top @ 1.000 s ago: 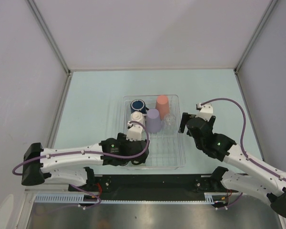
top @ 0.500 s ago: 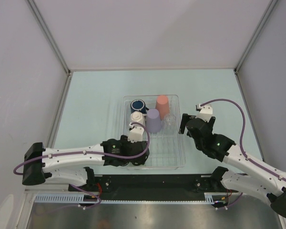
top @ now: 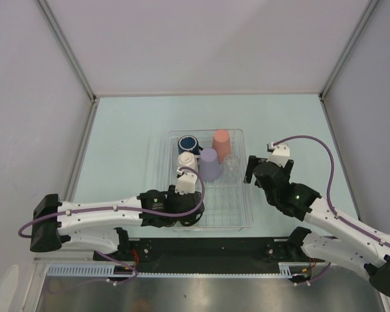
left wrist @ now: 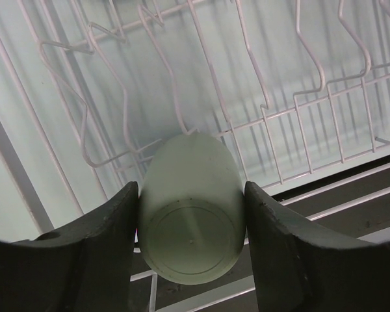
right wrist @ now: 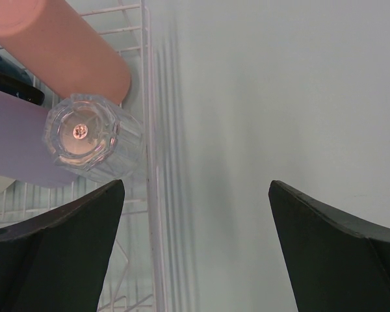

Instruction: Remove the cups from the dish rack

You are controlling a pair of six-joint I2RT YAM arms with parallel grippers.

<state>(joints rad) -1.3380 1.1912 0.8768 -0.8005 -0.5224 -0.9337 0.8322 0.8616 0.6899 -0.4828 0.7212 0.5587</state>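
You see the pale turquoise bench [top: 130,143], and at its middle stands the rectangular dish rack [top: 231,201] of white coated wire. Your left gripper [left wrist: 192,208] is low in the near left part of the rack. It is clenched on the sage green tumbler [left wrist: 190,224], one finger touching each side, and the tumbler's base faces the wrist camera. Your right gripper [right wrist: 196,188] is released, jaws wide apart, over the bare bench just beside the right wall of the rack. In the far part of the rack stand the salmon-orange tumbler [top: 221,143], the lavender tumbler [top: 210,164], the cream-white mug [top: 187,160] and the dark blue handled mug [top: 188,142]. The small clear ribbed glass [right wrist: 91,140] stands bottom up, touching the salmon-orange tumbler, close to the right wall.
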